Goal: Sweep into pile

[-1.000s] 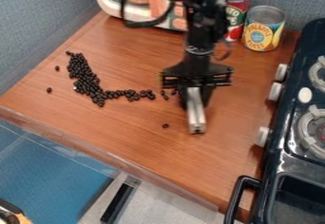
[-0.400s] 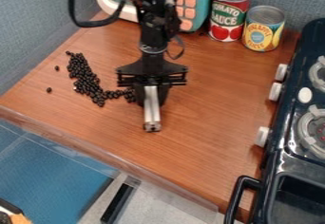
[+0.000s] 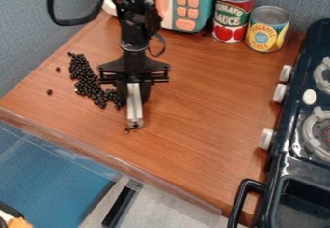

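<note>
Far left of the pincer (image 3: pixel 134 97), on the tabletop (image 3: pixel 193 101): two stray black beans (image 3: pixel 49 92), apart from each other and from the rest. Next, closer to the pincer on the same side: the main bean pile (image 3: pixel 82 77), elongated, slanting down toward the pincer's level. Adjoining the pile's lower end: a short cluster (image 3: pixel 111 95), ending just beside the pincer; contact unclear. Pincer condition: pressed together on a slim silver bar (image 3: pixel 134 112), directed toward the camera. Just beside the bar's free end, in front of the pincer: one loose bean (image 3: pixel 127 131). Behind the pincer and to the right: toy microwave (image 3: pixel 186 24), then tomato can (image 3: pixel 232 12), then pineapple can (image 3: pixel 266 31), both upright. Well right of the pincer: dark toy stove (image 3: pixel 293 159), with pale knobs (image 3: pixel 279 93) along the side facing the pincer.
</note>
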You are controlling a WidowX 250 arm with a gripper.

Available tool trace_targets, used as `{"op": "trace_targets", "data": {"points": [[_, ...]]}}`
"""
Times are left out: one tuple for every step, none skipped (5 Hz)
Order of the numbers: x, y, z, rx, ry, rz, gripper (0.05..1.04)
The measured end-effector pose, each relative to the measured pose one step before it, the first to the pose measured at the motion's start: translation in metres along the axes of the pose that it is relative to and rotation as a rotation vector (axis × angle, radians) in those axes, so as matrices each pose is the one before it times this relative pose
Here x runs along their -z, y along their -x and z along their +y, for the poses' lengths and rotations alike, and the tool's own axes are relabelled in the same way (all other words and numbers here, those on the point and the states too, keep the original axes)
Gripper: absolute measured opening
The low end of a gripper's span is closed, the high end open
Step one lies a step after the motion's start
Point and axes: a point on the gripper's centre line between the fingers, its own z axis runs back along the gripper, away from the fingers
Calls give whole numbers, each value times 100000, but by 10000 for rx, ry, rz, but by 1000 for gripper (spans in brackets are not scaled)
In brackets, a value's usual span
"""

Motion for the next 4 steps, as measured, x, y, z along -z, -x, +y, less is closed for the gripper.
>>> {"op": "trace_targets", "data": {"points": [[160, -581, 1206, -33, -144, -97, 393], [187, -547, 1459, -144, -164, -28, 393], [199, -572, 1548, -120, -212, -65, 393], [153, -726, 1397, -174, -180, -130, 393]]}}
